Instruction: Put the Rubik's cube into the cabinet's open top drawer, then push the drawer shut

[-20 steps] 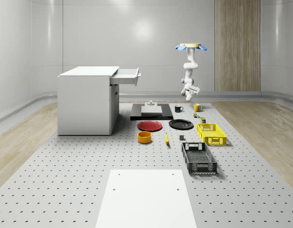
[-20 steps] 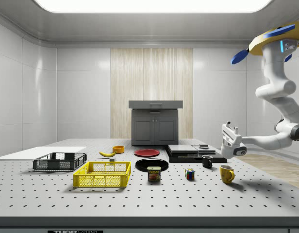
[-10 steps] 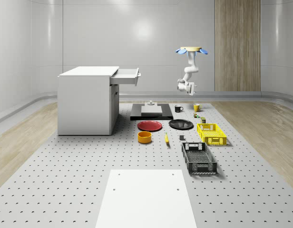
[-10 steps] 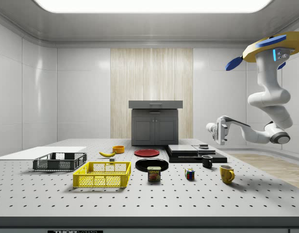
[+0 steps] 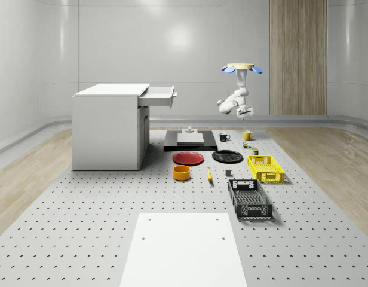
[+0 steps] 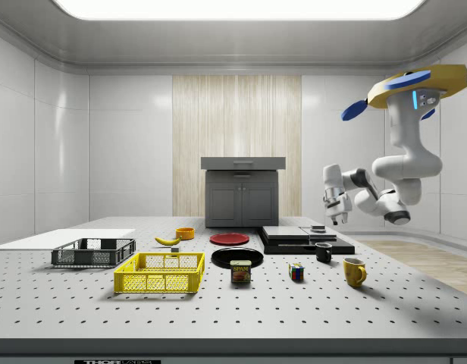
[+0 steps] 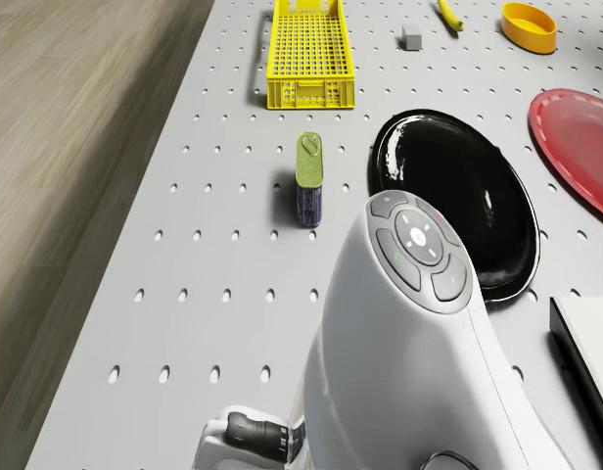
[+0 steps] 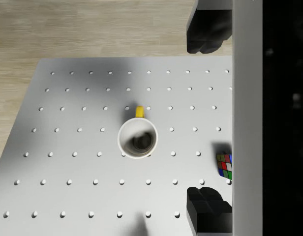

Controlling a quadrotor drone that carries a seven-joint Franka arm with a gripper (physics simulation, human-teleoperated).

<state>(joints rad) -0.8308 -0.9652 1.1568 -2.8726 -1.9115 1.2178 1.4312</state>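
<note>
Hovering high over the far right end of the perforated worktop (image 5: 82,239) as the whole-scene view has it, the drone (image 6: 415,85) carries its arm folded, with the tool (image 6: 333,203) hanging in the air above the yellow mug (image 6: 355,271) and the black mug (image 6: 323,252), well clear of everything below. In the wrist view the two dark fingertips (image 8: 205,211) stand wide apart with nothing between them, so the tool is open and empty. The Rubik's cube (image 8: 224,165) sits on the worktop just beside the yellow mug, which lies almost straight beneath the wrist camera; the cube is off to one side, closer to one fingertip than to the midline between them. In the side view the cube (image 6: 296,272) rests between the tin can (image 6: 240,271) and the yellow mug, lower than the tool and toward that view's left. That offset is what the coming move turns on, in my judgement: the tool must shift sideways from over the mug to over the cube, then descend a long way, keeping clear of the mug's rim. The cabinet (image 5: 109,128) with its open top drawer (image 5: 159,95) stands well apart, at the whole-scene view's left, and the cube is not yet grasped.
</note>
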